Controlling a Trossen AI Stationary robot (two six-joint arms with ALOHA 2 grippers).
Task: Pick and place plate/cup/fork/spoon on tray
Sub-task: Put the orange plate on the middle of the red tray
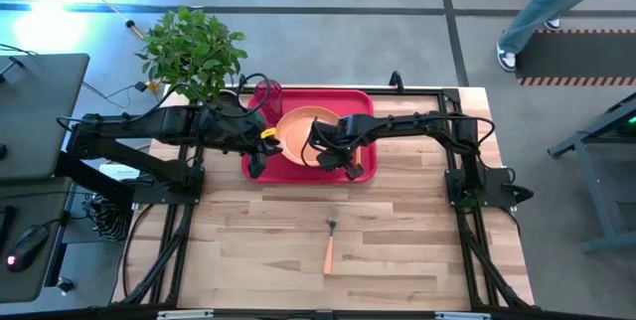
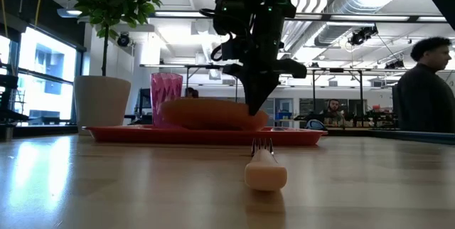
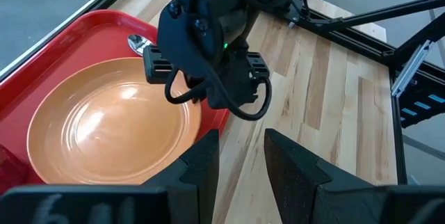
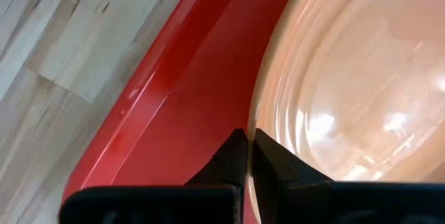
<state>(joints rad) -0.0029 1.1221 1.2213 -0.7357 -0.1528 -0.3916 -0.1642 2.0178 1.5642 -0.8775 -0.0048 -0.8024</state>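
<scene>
The red tray point(image 1: 363, 101) lies at the table's far middle. The orange plate point(image 1: 298, 126) sits on it, and the dark red cup point(image 1: 266, 96) stands at its far left corner. The spoon's silver bowl point(image 3: 138, 42) shows on the tray past the plate's rim; its handle is partly hidden. The fork point(image 1: 330, 240) lies on the bare table nearer the front edge. My right gripper point(image 1: 336, 161) is shut at the plate's near right rim. My left gripper point(image 3: 243, 161) is open and empty over the table by the tray's near left corner. My right gripper pinches the plate's rim point(image 4: 261, 113) between its two fingers, one finger on the tray side and one inside the plate. The fingers come from above, pointing down. In the low view the plate point(image 2: 213, 114) looks tilted on the tray; whether the rim is lifted, I cannot tell.
A potted plant point(image 1: 194, 52) in a white pot point(image 2: 102, 104) stands at the table's far left, just behind the tray. A person point(image 1: 542, 7) walks on the floor beyond the far right corner. The near half of the table holds only the fork.
</scene>
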